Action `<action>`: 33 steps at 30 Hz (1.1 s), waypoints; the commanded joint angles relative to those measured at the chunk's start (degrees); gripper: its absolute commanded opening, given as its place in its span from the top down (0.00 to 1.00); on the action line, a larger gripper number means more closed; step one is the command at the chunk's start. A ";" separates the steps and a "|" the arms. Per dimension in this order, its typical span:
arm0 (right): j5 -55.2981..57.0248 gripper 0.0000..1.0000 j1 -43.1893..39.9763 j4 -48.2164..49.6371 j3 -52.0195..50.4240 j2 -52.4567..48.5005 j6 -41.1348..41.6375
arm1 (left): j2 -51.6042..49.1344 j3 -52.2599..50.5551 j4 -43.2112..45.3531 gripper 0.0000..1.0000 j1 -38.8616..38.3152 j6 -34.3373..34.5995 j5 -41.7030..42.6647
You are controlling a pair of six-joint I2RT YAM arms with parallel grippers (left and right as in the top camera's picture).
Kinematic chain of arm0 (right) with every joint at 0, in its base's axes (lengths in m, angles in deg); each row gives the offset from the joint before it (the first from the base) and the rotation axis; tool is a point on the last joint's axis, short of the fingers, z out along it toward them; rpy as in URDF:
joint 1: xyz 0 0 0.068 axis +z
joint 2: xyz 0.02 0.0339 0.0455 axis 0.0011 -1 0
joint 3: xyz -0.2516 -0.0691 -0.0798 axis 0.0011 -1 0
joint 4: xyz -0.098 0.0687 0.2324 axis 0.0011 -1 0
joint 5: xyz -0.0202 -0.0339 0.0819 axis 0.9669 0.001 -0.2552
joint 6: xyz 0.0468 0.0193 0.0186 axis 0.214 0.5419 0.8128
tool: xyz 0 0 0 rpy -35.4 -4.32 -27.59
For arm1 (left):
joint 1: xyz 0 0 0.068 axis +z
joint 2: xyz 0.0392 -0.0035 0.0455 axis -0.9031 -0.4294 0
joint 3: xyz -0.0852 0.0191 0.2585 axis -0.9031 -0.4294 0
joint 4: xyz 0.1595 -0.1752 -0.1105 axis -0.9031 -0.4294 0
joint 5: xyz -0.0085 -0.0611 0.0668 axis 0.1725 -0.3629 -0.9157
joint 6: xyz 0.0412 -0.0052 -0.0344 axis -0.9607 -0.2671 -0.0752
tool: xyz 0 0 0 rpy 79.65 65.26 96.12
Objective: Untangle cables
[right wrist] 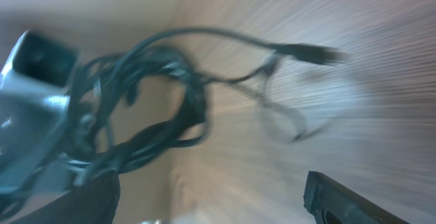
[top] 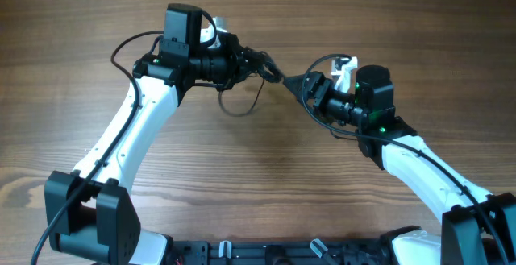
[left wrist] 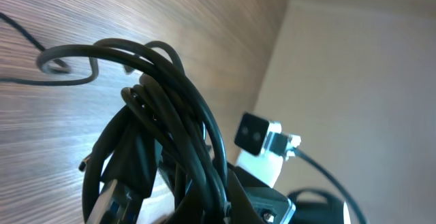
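Observation:
The cables (top: 260, 64) are a bunch of thin black cords held above the table between the two arms. One loose loop (top: 239, 104) hangs down toward the wood. My left gripper (top: 246, 60) is shut on the bunch. In the left wrist view the cords (left wrist: 170, 108) fill the frame in front of the jaws (left wrist: 204, 207), with a plug end (left wrist: 109, 197) at lower left. My right gripper (top: 297, 80) is open, its tip at the right edge of the bunch. In the blurred right wrist view the cables (right wrist: 157, 108) hang past the left finger, between the wide jaws (right wrist: 211, 183).
The wooden table (top: 266, 184) lies under both arms. Thicker black arm cables run along the left arm (top: 121, 51) and the right arm (top: 435, 164). The right wrist camera (left wrist: 257, 133) shows in the left wrist view.

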 commanded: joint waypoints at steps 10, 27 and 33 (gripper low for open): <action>-3.54 0.20 -0.02 3.39 0.26 -0.42 7.02 | 1.60 0.48 0.52 0.96 -4.92 -5.97 11.19; -7.17 0.35 -0.02 3.74 0.26 -0.42 22.23 | 1.60 0.48 2.56 0.96 -6.47 -2.47 16.83; -9.35 0.72 -0.02 4.31 0.26 -0.42 26.69 | 1.60 0.48 4.50 0.96 -6.51 -0.63 16.26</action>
